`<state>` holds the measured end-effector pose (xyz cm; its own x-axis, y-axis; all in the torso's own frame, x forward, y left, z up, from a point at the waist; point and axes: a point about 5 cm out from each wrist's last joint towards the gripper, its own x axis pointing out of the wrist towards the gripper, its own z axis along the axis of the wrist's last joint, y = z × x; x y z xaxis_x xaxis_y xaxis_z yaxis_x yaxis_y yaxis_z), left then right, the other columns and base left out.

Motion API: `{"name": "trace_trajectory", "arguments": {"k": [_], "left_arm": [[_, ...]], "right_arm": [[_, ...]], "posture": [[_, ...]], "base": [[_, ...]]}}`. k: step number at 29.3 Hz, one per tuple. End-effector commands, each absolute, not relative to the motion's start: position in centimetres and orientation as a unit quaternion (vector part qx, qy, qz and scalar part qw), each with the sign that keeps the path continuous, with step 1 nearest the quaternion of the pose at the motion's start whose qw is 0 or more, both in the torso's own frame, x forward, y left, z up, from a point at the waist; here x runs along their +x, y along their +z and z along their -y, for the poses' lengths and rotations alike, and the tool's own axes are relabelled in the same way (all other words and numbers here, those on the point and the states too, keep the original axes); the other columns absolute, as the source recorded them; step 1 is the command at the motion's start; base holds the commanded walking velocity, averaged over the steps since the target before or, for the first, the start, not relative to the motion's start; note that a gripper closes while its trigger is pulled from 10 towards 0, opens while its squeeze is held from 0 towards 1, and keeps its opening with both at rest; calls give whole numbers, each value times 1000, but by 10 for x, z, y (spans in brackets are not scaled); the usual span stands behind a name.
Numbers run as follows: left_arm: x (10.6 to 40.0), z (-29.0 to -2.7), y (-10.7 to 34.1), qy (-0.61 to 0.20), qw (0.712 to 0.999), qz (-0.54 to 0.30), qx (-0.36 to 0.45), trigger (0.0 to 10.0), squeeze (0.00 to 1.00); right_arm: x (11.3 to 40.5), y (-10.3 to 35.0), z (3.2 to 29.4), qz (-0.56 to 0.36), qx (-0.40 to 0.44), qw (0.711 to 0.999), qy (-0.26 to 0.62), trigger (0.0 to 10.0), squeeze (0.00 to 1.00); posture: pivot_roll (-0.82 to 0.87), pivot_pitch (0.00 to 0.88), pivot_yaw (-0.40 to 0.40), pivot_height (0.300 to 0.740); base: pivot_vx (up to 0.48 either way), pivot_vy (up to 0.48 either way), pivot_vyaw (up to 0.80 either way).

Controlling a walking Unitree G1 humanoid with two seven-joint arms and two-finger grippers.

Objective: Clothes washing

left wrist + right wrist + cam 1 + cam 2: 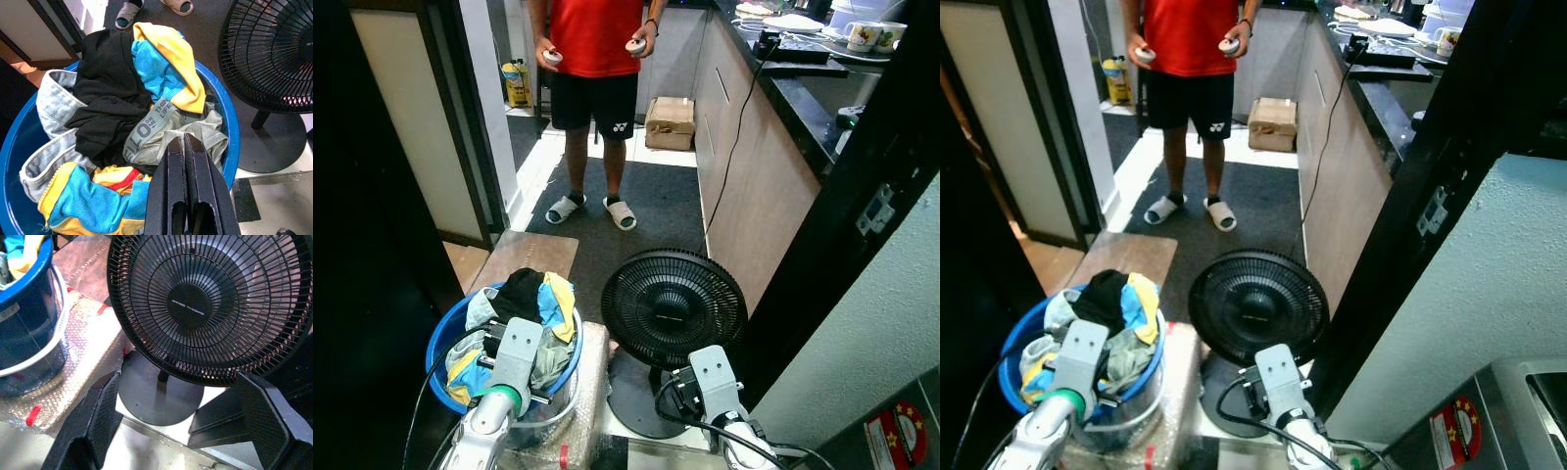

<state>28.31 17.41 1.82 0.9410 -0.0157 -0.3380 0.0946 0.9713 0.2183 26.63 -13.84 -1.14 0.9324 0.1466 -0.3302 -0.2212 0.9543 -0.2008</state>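
— Since washing hasn't begun, where's the laundry [122, 127]?
— Heaped in blue bucket [445, 338] beside fan [674, 305]. Left gripper [186, 161] above it, pressed closed, empty. Right gripper [181, 431] spread wide, empty, facing fan.

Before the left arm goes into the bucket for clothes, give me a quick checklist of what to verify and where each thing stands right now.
1. Left gripper over the blue bucket: ok, it hangs above the pile.
2. Its fingers open for a grab: not ok, they are pressed together.
3. Clothes reachable: ok, heaped to the rim.
4. Right gripper out of the way: ok, open, pointed at the black fan.
5. Fan apart from bucket: ok, beside it.
6. Person clear: ok, standing back down the corridor.
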Motion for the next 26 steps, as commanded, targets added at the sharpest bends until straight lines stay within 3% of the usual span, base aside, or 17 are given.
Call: {"name": "trace_trajectory", "arguments": {"k": [1, 3, 4, 5, 6, 8, 9, 17, 18, 26], "left_arm": [[278, -175, 12, -28, 976, -180, 119, 0, 0], [277, -175, 11, -28, 976, -179, 118, 0, 0], [277, -175, 11, -29, 976, -179, 118, 0, 0], [276, -175, 10, -31, 976, -179, 118, 0, 0], [276, -175, 9, -29, 975, -182, 121, 10000, 0], [275, -176, 9, -28, 975, -184, 123, 10000, 0], [276, -176, 9, -26, 974, -185, 124, 10000, 0], [276, -176, 10, -28, 975, -181, 127, 10000, 0], [276, -175, 11, -31, 976, -177, 125, 0, 0], [277, -173, 11, -39, 977, -172, 121, 0, 0]], "right_arm": [[262, -16, 139, -165, -121, 975, 90, 9216, 0], [262, -15, 139, -165, -124, 974, 89, 9216, 0], [262, -15, 139, -160, -121, 975, 91, 0, 0], [262, -14, 138, -157, -118, 976, 93, 0, 0], [262, -15, 138, -160, -119, 975, 95, 353, 0], [262, -15, 137, -162, -119, 975, 96, 353, 0], [262, -16, 137, -165, -122, 974, 95, 10000, 0], [262, -16, 137, -165, -129, 974, 90, 10000, 0], [262, -16, 137, -163, -128, 974, 90, 0, 0], [262, -14, 135, -154, -121, 976, 96, 0, 0]], "posture": [[71, 0, 12, 740], [71, 0, 12, 740], [71, 0, 12, 740], [71, 0, 12, 740], [74, 0, 12, 740], [74, 0, 12, 740], [76, 0, 12, 740], [75, 0, 17, 740], [75, 0, 17, 740], [75, 0, 17, 740]], "base": [[0, 0, 0], [0, 0, 0], [0, 0, 0], [0, 0, 0], [0, 0, 0], [0, 0, 0], [0, 0, 0], [0, 0, 0], [0, 0, 0], [0, 0, 0]]}}
